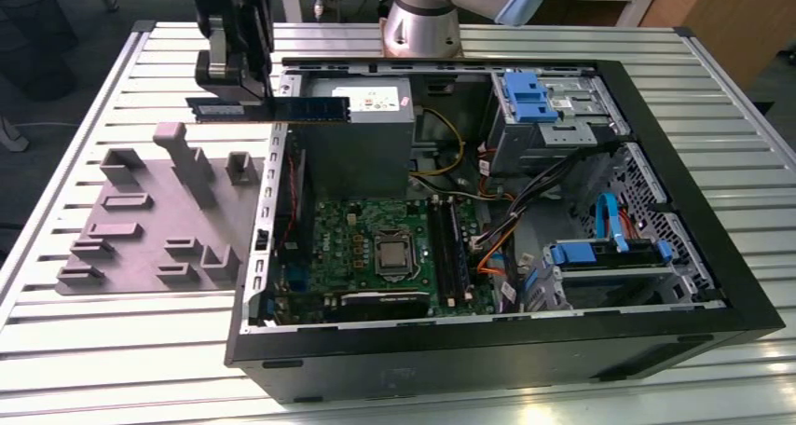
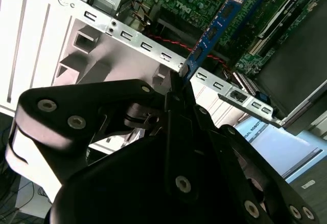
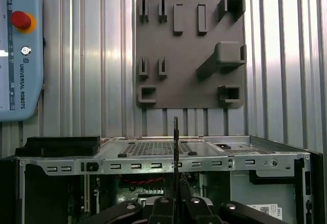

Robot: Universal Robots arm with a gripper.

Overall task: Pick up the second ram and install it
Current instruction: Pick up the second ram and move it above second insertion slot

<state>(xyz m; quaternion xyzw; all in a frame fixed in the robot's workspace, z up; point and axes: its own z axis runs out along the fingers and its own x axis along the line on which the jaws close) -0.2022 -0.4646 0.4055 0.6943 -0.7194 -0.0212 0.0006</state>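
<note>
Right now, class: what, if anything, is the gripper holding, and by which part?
The gripper is shut on the ram, clamped near the middle. The rest of the stick juts free beyond the fingertips.

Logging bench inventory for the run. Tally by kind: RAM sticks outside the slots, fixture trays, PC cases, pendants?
RAM stick, clamped in the end effector above the case's edge: 1
grey tray: 1
PC case, side open: 1
teach pendant: 1
Total: 4
</note>
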